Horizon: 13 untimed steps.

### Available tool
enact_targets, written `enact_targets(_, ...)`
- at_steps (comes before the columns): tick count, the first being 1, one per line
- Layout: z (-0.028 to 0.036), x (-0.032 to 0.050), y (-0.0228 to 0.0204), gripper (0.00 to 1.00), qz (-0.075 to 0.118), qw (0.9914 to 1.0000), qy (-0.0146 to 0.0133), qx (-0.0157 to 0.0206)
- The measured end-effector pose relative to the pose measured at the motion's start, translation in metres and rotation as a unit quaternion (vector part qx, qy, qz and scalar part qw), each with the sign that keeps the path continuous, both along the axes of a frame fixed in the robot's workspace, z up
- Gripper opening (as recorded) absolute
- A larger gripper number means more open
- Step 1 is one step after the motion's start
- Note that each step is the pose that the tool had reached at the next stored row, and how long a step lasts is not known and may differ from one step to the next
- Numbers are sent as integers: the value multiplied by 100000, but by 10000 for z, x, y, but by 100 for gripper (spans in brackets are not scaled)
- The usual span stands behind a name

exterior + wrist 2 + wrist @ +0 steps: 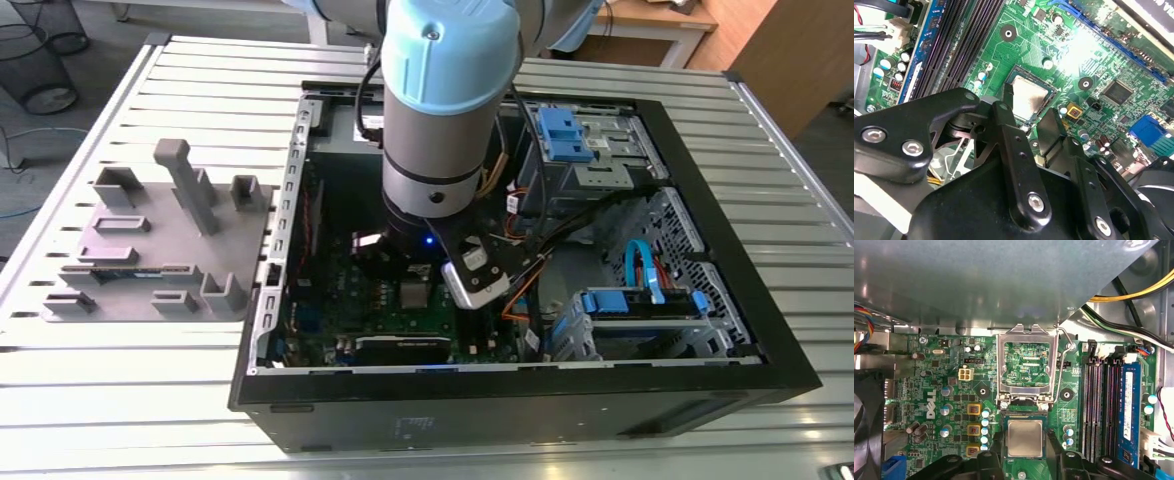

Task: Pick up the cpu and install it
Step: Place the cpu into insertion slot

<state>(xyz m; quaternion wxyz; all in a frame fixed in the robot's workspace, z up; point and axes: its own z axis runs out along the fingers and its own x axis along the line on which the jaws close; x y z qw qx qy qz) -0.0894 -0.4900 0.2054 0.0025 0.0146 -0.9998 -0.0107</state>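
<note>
Cpu [1025,438] lies level on the motherboard [944,390] in the first wrist view, beside the raised socket frame [1028,365], which is swung clear of it. We judge it held: in the second wrist view the tool [1031,105] is narrow, fingers [1006,115] against opposite edges to set it square. In the exterior view, a grey fixture tray [147,245] rests on the surface [80,400] at nine o'clock. At centre the arm [441,100] reaches into the computer case [787,370]. Toward three o'clock, cables [527,270] and drive cages [641,305] crowd it.
</note>
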Motion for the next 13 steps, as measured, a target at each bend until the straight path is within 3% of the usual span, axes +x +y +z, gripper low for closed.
enact_targets(8, -85, 1, 7, 46, 341, 99999, -222, 7)
enact_targets(13, -88, 1, 7, 46, 441, 99999, -221, 1)
